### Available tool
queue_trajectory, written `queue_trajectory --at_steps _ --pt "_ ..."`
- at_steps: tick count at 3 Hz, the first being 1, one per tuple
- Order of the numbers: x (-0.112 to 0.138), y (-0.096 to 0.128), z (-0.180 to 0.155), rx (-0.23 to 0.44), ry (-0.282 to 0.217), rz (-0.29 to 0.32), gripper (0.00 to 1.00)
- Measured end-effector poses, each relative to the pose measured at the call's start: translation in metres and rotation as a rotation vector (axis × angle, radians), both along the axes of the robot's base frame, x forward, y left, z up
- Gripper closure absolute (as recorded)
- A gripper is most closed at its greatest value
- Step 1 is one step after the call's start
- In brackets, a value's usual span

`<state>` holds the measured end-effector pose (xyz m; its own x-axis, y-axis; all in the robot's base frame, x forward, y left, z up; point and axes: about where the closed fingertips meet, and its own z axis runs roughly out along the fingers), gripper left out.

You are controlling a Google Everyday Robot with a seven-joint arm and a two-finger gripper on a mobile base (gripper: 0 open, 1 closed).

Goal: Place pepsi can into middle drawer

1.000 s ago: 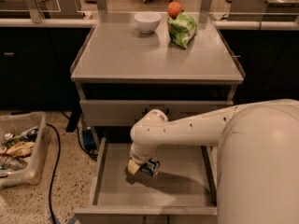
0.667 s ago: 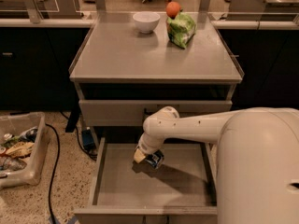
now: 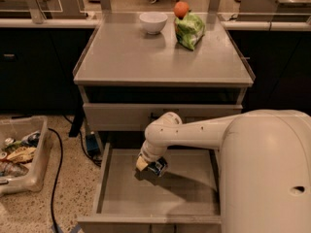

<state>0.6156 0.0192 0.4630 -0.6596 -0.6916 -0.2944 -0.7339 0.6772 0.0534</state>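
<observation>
One step left, drop-off. Wide shallow grey metal middle drawer (image 3: 116, 193) open, two-finger gripper (image 3: 148, 164) low over its floor, clenched round small blue aluminium pepsi can (image 3: 158, 167). Ease down till can touches floor, then release, lift straight up.

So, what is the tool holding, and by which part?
The tool holds the pepsi can above the middle drawer; where on the can is hidden.
</observation>
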Motion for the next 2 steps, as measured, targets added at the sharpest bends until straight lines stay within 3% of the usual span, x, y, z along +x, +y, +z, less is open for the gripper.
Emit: queue_trajectory --at_steps 1,2 --pt "-0.014 -0.003 -0.018 -0.092 -0.026 0.022 1.0" --pt "-0.022 -0.027 -0.054 -0.244 -0.025 0.007 1.0"
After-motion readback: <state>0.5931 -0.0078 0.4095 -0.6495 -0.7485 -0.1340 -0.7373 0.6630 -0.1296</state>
